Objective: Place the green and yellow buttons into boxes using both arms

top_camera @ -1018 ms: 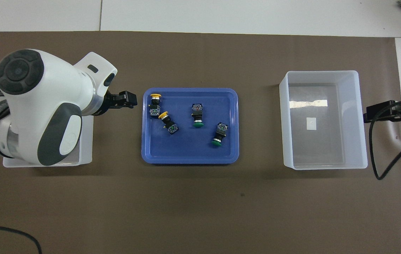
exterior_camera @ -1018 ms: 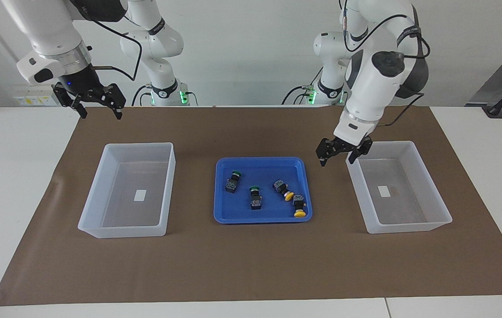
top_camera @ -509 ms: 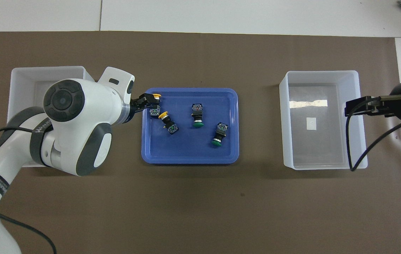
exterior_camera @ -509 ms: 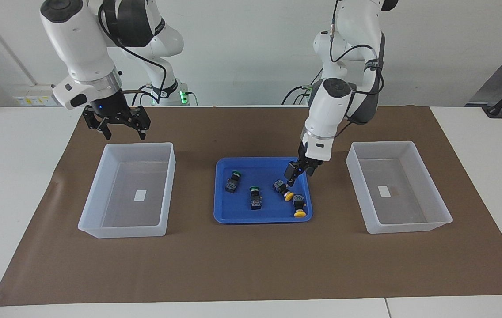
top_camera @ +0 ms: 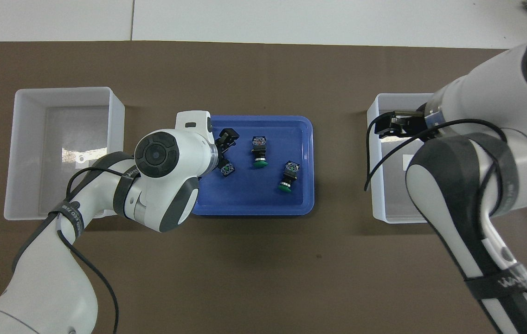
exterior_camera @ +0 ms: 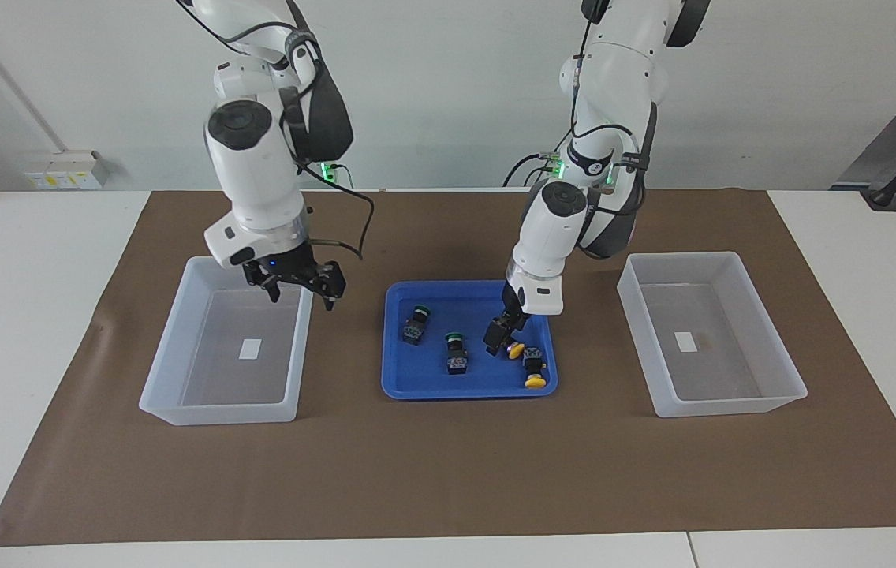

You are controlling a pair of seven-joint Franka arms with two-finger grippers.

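Observation:
Two green buttons (exterior_camera: 415, 323) (exterior_camera: 456, 353) and two yellow buttons (exterior_camera: 516, 350) (exterior_camera: 533, 371) lie in a shallow blue tray (exterior_camera: 468, 388). My left gripper (exterior_camera: 497, 341) is low in the tray, open, right at the body of the yellow button nearer to the robots. In the overhead view the left gripper (top_camera: 226, 138) and arm hide both yellow caps; one blue-grey end (top_camera: 227, 170) shows. My right gripper (exterior_camera: 300, 296) is open and empty over the tray-side rim of a box (exterior_camera: 172, 355). The other box (exterior_camera: 732, 406) holds no button.
The tray (top_camera: 254, 207) sits mid-table between the two boxes (top_camera: 10, 153) (top_camera: 375, 185) on a brown mat. The green buttons (top_camera: 259, 151) (top_camera: 287, 176) lie uncovered in the tray. The right arm overhangs most of its box from above.
My left gripper has come down deeper into the tray onto the yellow button. My right arm has swung toward the tray, from its box's outer edge to over the tray-side rim.

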